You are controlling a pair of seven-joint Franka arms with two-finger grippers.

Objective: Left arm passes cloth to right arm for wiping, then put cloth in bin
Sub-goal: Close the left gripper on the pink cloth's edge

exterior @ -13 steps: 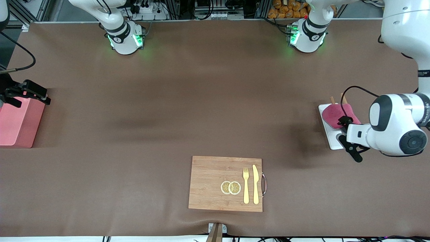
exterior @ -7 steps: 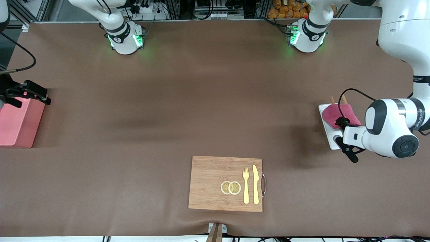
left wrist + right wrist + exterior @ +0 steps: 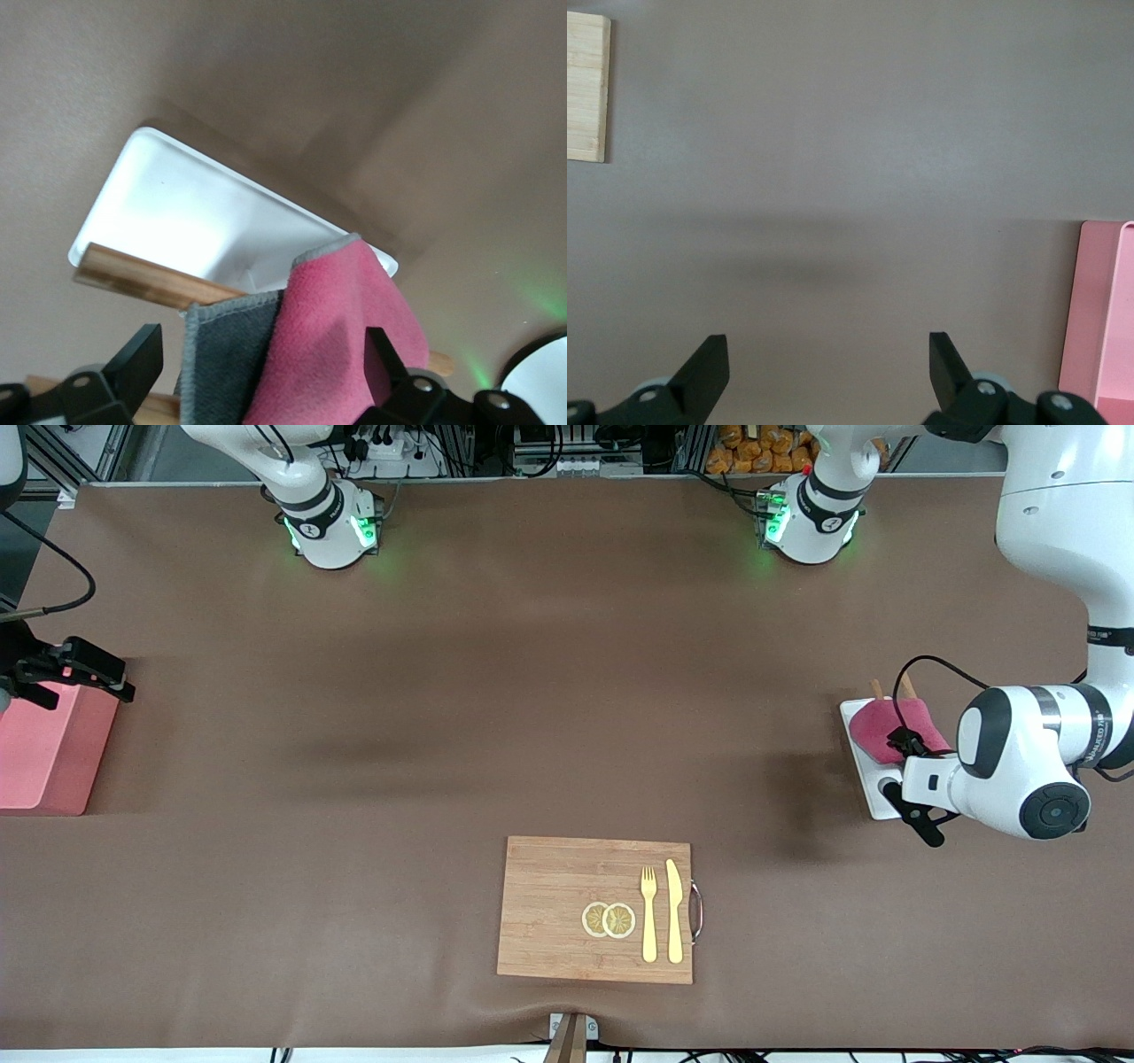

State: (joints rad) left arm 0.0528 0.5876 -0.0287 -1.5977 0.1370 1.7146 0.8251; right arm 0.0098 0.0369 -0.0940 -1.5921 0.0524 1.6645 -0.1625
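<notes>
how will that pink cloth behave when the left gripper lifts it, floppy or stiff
Probably floppy: the cloth lies draped and folded over wooden sticks above the white tray, so it should sag and hang from a pinch. It looks light and fuzzy, so likely not slippery between the open left gripper fingers.

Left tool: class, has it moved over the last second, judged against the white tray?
Yes. The left tool has crept toward the cloth on the tray.
</notes>
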